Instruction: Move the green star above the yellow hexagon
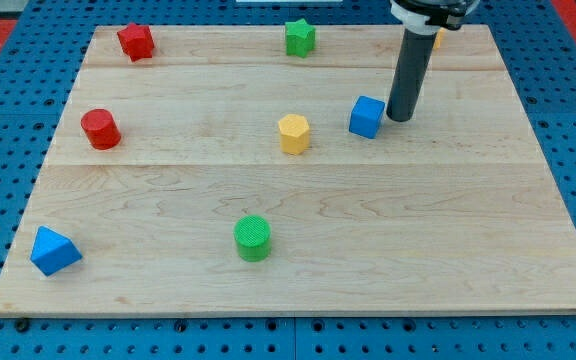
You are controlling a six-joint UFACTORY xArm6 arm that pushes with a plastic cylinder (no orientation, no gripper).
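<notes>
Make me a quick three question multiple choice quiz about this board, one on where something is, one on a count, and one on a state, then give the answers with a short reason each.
1. Where is my tip?
A. Just to the view's right of the blue cube
B. Beside the green cylinder
C. Beside the red cylinder

2. How many green blocks lie on the board?
A. One
B. Two
C. Four

3. How does the green star stand relative to my tip?
A. Pressed against it
B. Under it
C. Well apart from it

Answers:
1. A, the rod's end comes down close beside the cube's right face.
2. B, only the star and the cylinder are green.
3. C, the star sits near the view's top edge, above the yellow hexagon, with bare wood between it and the rod.
</notes>
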